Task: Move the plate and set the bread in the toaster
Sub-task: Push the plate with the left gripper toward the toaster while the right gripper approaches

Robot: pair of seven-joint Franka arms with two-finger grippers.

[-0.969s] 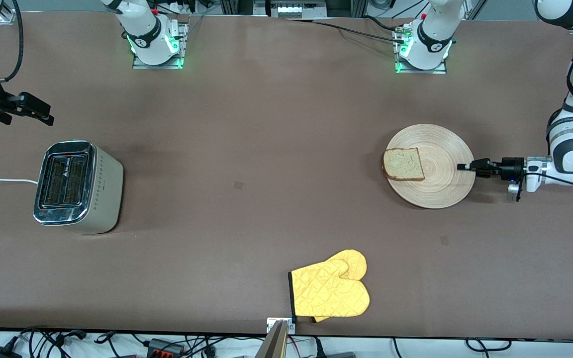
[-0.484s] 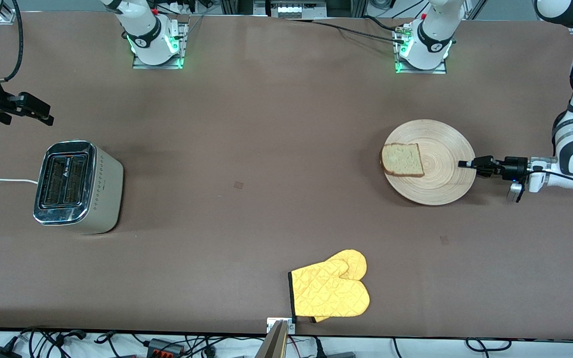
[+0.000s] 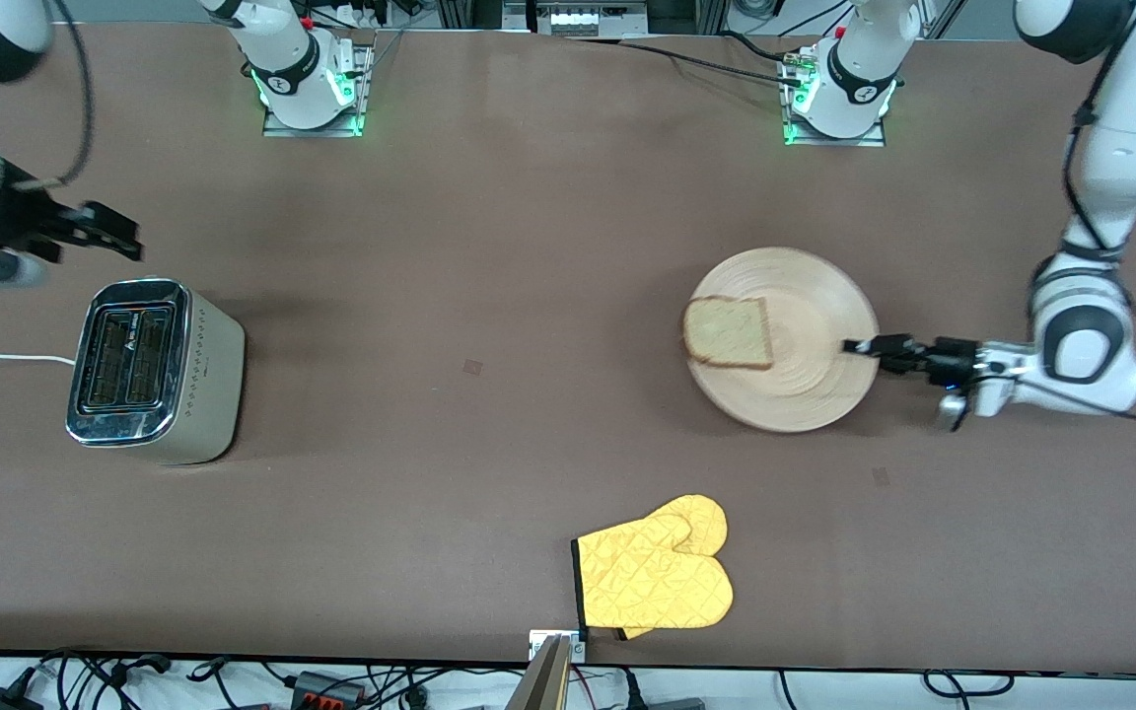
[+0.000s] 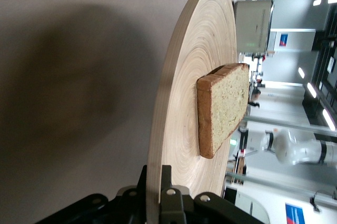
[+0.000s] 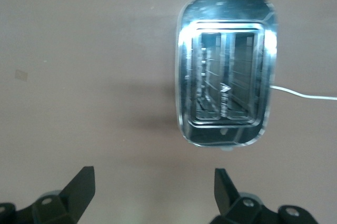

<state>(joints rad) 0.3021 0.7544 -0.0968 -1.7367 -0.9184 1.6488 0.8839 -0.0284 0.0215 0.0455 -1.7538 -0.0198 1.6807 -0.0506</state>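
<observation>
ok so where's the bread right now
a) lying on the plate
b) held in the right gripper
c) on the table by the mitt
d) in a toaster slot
a: the bread lies flat on the plate, whose rim the left gripper is shut on; both slots of the toaster are empty and the right gripper is open with nothing in it.

High front camera over table (image 3: 529, 296), 2 close wrist cameras
</observation>
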